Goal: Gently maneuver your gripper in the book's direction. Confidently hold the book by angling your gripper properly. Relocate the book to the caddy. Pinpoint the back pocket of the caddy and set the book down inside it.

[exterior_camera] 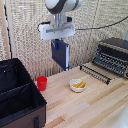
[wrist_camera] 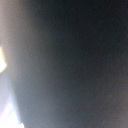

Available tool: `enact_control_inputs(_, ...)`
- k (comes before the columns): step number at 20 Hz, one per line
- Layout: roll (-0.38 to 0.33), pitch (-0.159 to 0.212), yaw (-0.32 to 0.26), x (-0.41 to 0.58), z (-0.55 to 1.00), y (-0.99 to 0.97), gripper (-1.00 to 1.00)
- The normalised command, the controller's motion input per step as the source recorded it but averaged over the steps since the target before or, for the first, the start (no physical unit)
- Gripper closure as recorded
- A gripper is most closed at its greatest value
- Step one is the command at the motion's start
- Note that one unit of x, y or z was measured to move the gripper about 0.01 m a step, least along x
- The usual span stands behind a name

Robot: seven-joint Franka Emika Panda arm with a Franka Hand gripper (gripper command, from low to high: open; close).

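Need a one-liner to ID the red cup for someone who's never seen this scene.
Start at the big black caddy at the exterior view's left on the wooden table. Just beyond its right-hand edge stands the red cup, small and upright. It is the only red thing there; the white bowl further right is lower and holds yellow pieces.

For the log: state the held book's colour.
Dark navy blue book; clearest in the exterior view.

Arm descends from the top of the exterior view, rounded white-and-grey joint above a white boxy wrist held level. Gripper (exterior_camera: 60, 46) points straight down beneath it, fingers closed on the book (exterior_camera: 61, 54), which hangs upright in the air. Wrist view is filled by a dark blur; fingers not discernible there.
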Motion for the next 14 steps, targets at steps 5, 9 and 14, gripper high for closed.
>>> enact_control_inputs(5, 0.001, 0.0, -0.345, 0.021, 0.57, 0.0, 1.0)
enact_control_inputs(9, 0.018, 0.0, -0.339, 0.0, 0.47, 0.01, 1.0)
enact_control_inputs(14, 0.049, 0.0, -0.344, 0.001, 0.38, 0.01, 1.0)
